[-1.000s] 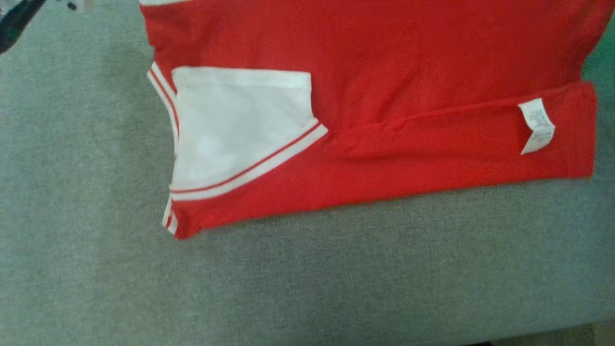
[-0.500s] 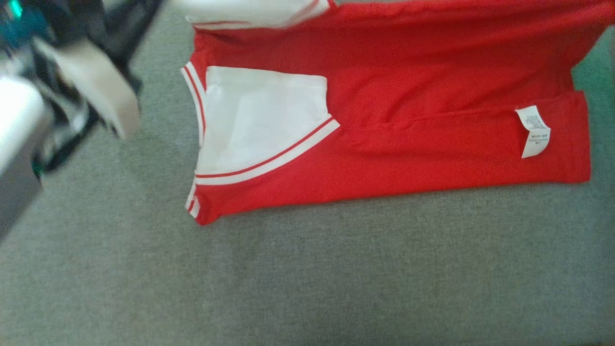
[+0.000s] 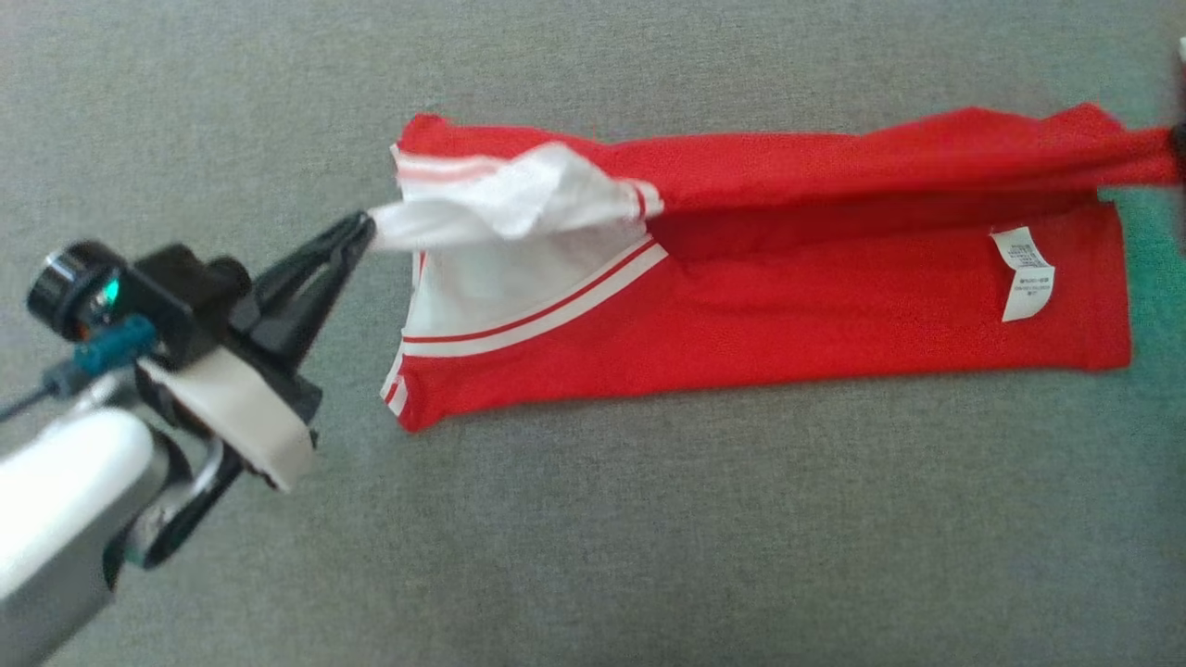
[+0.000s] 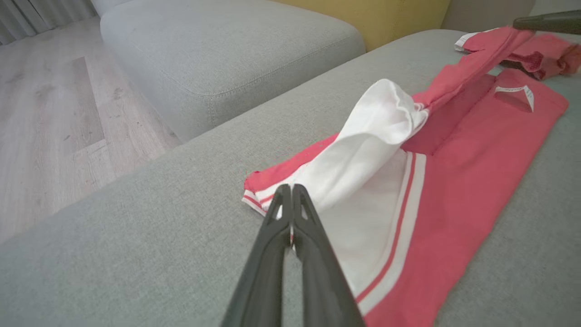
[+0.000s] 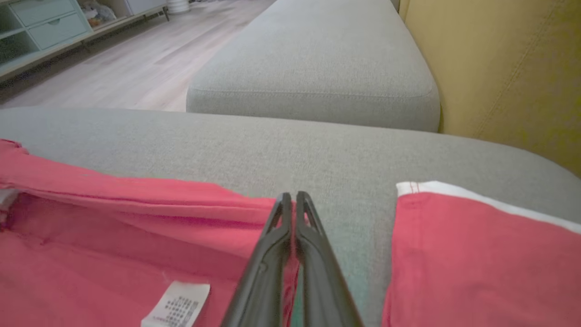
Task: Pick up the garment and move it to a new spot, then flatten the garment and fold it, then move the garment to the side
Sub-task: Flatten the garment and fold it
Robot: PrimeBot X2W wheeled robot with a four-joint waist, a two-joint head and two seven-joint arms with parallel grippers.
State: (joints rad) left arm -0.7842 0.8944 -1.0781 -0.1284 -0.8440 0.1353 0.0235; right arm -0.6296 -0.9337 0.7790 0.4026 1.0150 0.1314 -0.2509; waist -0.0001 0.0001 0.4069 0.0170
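Note:
The garment point(image 3: 788, 306), a red T-shirt with white sleeves and striped trim, lies lengthwise on the grey sofa cushion point(image 3: 649, 537). Its far edge is lifted and stretched between both grippers. At the left end my left gripper point(image 3: 364, 232) is shut on the bunched white sleeve point(image 3: 519, 199), seen close up in the left wrist view point(image 4: 290, 188). My right gripper point(image 5: 292, 196) is shut on the red hem corner at the right end, at the head view's right edge point(image 3: 1179, 153). The white care label point(image 3: 1024, 273) lies face up on the lower layer.
Another folded red garment with a white edge band point(image 5: 476, 254) lies just beyond the right end. A grey ottoman point(image 4: 227, 54) stands past the cushion, a yellow backrest point(image 5: 508, 68) beside it. Wooden floor point(image 4: 54, 113) lies beyond the cushion's edge.
The head camera has shifted. The garment's far half has been lifted and drawn toward the near edge, so the shirt looks narrower. My left arm has come into view holding the white sleeve.

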